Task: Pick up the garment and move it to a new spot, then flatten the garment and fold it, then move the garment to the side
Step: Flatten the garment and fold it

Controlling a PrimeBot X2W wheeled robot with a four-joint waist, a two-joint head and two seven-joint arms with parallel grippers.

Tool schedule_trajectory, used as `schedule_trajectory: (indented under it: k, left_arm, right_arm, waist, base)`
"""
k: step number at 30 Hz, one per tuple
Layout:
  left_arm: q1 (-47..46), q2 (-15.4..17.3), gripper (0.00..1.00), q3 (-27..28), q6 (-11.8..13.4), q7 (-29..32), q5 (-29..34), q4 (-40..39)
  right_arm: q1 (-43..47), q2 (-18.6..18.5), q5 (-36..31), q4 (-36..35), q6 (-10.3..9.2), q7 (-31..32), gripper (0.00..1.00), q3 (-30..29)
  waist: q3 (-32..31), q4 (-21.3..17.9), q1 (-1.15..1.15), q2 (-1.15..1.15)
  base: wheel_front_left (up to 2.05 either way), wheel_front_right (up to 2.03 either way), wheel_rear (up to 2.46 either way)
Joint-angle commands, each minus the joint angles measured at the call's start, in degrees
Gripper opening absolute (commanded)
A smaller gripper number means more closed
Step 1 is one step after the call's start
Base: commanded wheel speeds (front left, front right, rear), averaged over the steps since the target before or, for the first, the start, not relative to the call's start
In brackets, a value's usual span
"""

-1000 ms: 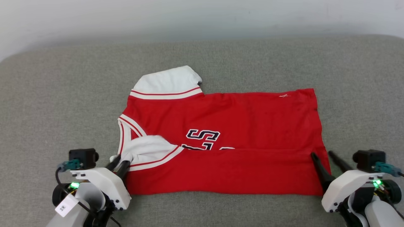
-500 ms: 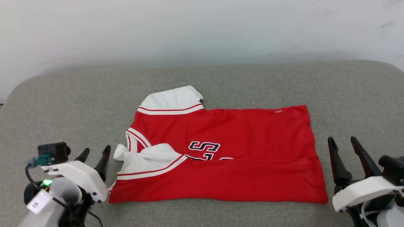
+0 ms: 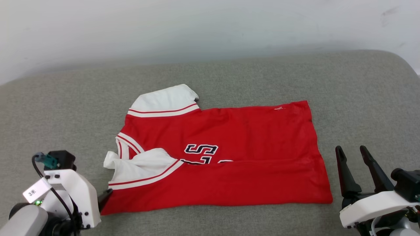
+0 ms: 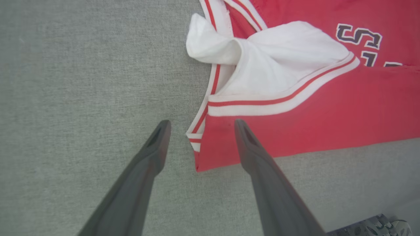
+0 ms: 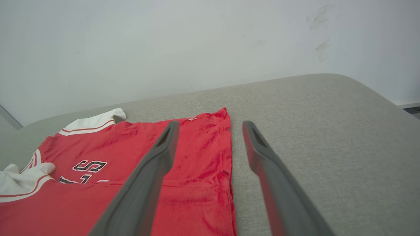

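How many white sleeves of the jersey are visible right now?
2. One sleeve lies flat at the garment's far edge; the other sleeve is folded onto the red front near the collar.

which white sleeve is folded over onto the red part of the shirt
The near sleeve, on the robot's side: it lies bunched over the red chest, while the far sleeve sticks out flat on the grey cushion.
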Motion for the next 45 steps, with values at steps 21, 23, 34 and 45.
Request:
schedule_trajectory:
  k: [21, 23, 34, 45]
  left_arm:
    - [0.47, -4.62, 0.00, -4.06, -2.54, 2.70, -1.97, 6.82]
    - [0.52, -4.29, 0.00, -3.63, -2.73, 1.53, -1.49, 5.91]
    - [1.38, -1.04, 0.00, -1.64, 0.05, -1.96, 1.16, -4.94]
    - [-0.59, -1.33, 0.00, -2.10, 0.80, -2.32, 2.36, -8.71]
  right_arm:
    - [-1.15, -0.90, 5.89, -0.35, -0.06, 6.49, 1.00, -5.22]
    - [-1.14, -2.44, 7.14, 0.30, -0.07, 10.08, 1.00, -5.35]
    - [-2.53, -9.78, 12.72, 2.53, -0.06, 37.40, 1.00, -1.11]
    - [-6.18, -8.84, 14.21, 8.86, -0.07, 45.26, 1.00, 5.73]
  waist:
    - [4.06, -2.10, 0.01, 0.00]
    - [3.48, -1.86, 0.01, 0.00]
    - [2.90, 1.08, 0.01, 0.00]
    - [6.67, 2.71, 0.01, 0.00]
  base:
    - [0.00, 0.00, 0.00]
    - [0.00, 0.00, 0.00]
    - [0.00, 0.00, 0.00]
    - [0.00, 0.00, 0.00]
